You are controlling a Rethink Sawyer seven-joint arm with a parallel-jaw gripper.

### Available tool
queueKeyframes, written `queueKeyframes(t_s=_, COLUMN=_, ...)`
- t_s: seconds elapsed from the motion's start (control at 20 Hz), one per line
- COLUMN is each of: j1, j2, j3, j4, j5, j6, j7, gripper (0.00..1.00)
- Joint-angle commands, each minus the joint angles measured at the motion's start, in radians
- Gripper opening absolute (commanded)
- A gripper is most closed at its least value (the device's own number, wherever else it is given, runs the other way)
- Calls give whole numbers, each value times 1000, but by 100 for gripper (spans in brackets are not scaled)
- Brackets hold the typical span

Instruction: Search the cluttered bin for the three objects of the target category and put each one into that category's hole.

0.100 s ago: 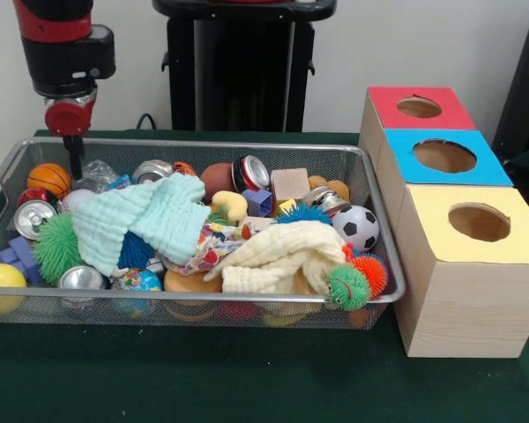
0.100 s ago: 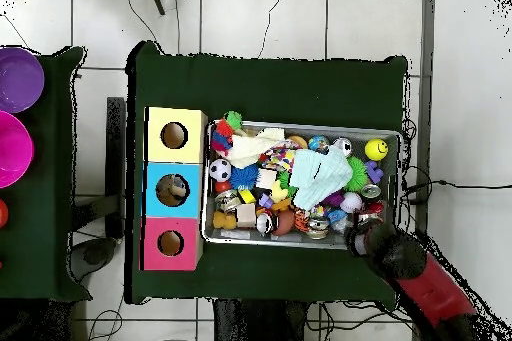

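— What's on the green tabletop (image 1: 247, 379)?

— A wire mesh bin (image 1: 383, 264), heaped full. Two cloths lie on top: a mint-green one (image 1: 145, 220) toward the arm's end, a cream one (image 1: 282, 256) toward the boxes. Around them I see drink cans (image 1: 33, 216), an orange basketball (image 1: 49, 179), a soccer ball (image 1: 356, 226), a yellow smiley ball (image 1: 0, 284), spiky rubber balls in green (image 1: 57, 247) and orange, a blue block (image 1: 18, 256) and a wooden cube (image 1: 290, 184).

— And the boxes?

— Three wooden ones in a row just beside the bin, each with a round hole in a coloured top: red (image 1: 419, 107), blue (image 1: 444, 157), yellow (image 1: 480, 222). From overhead, something seems to sit inside the blue one; the others look dark.

— The arm?

— Its gripper (image 1: 73, 159) hangs over the bin's far corner, by the basketball and a crumpled clear wrapper (image 1: 97, 174). It looks like one narrow black tip; I cannot tell how far it is open, and nothing hangs from it.
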Motion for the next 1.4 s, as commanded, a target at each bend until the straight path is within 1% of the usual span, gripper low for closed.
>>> queueKeyframes(t_s=0.05, j1=-3, j2=44, j3=104, j4=0, j5=48, j6=-22, j7=121, gripper=100)
queueKeyframes(t_s=0.2, j1=-7, j2=43, j3=112, j4=20, j5=52, j6=-18, j7=128, gripper=100)
queueKeyframes(t_s=0.5, j1=13, j2=26, j3=105, j4=32, j5=61, j6=6, j7=137, gripper=100)
queueKeyframes(t_s=0.85, j1=36, j2=23, j3=78, j4=11, j5=70, j6=70, j7=128, gripper=100)
queueKeyframes(t_s=1.0, j1=41, j2=15, j3=75, j4=39, j5=80, j6=73, j7=140, gripper=100)
queueKeyframes(t_s=1.25, j1=56, j2=-40, j3=57, j4=75, j5=96, j6=125, j7=139, gripper=100)
queueKeyframes(t_s=1.3, j1=57, j2=-41, j3=54, j4=79, j5=97, j6=125, j7=138, gripper=100)
queueKeyframes(t_s=1.4, j1=42, j2=-16, j3=60, j4=75, j5=94, j6=99, j7=128, gripper=100)
